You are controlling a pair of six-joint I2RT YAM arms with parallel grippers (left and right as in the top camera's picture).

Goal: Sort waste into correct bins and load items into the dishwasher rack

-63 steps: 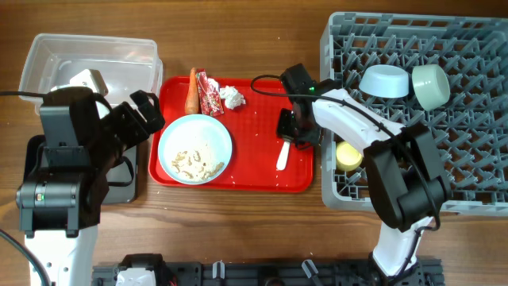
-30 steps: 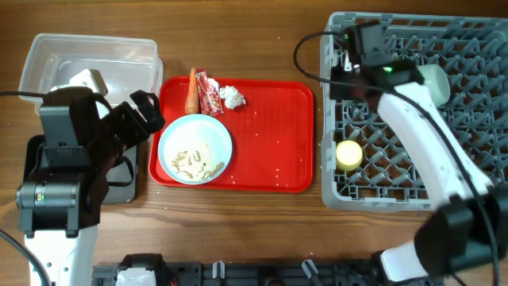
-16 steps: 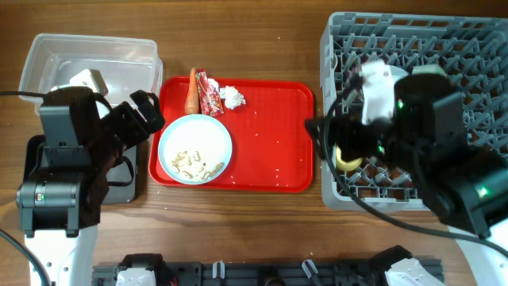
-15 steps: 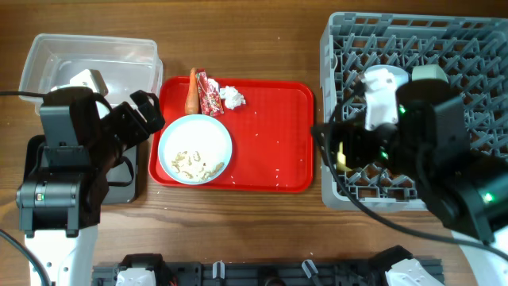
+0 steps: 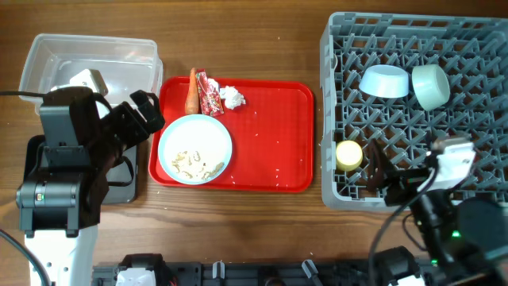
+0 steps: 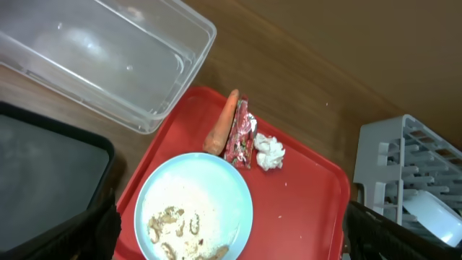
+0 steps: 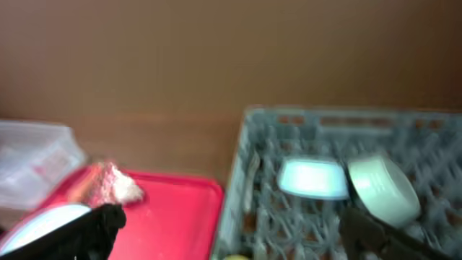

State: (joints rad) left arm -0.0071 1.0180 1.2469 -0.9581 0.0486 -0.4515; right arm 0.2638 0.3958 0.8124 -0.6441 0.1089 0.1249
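On the red tray [image 5: 270,151] lie the round white plate [image 5: 194,148] with beige food scraps, the carrot [image 5: 191,91], the red-and-white wrapper [image 5: 210,94] and the white tissue [image 5: 232,97]. The grey dishwasher rack [image 5: 476,56] holds the light blue bowl [image 5: 383,81], the pale green bowl [image 5: 430,86] and the yellow cup [image 5: 348,155]. The spoon shows, blurred, at the rack's far left. My left gripper [image 5: 151,111] hangs open at the tray's left edge, high over the plate [image 6: 193,209]. My right gripper [image 5: 382,181] is open and empty above the rack's near left part, beside the cup.
The clear tub [image 5: 87,59] stands at the far left. The black tray [image 5: 119,171] in front of it is mostly hidden under my left arm. Bare wooden table runs along the back and front edges. The right wrist view is blurred.
My right arm pulled back from the rack's far left corner to its near side, and its jaws opened. The spoon is gone from the red tray. The left arm stayed still.
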